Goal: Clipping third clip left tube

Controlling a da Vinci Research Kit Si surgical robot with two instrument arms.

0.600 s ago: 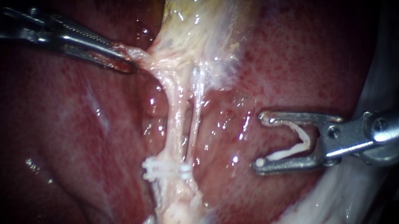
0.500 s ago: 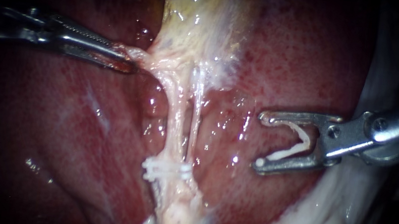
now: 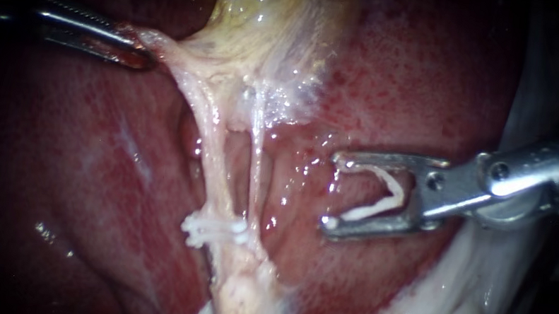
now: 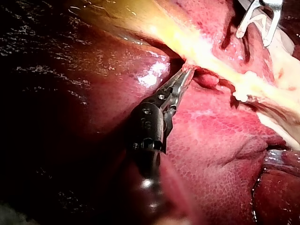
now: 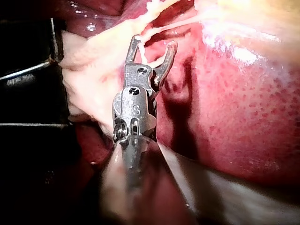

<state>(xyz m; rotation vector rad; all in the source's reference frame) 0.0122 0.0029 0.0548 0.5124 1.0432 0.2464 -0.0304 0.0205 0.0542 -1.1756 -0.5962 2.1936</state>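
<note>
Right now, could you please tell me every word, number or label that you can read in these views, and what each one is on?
Left instrument, housing behind its jaws: a small stamped mark, too small to read.
Right instrument, housing behind its jaws: a small stamped mark, too blurred to read.
Liver, gripped tissue, loaded clip, clips on the tubes: no text.

left instrument over liver's upper left, jaws clamped on tissue strand under gallbladder | left tube beside right tube, between the instruments | placed clips at tubes' lower end | right instrument right of tubes, apart, carried clip between its jaws
</note>
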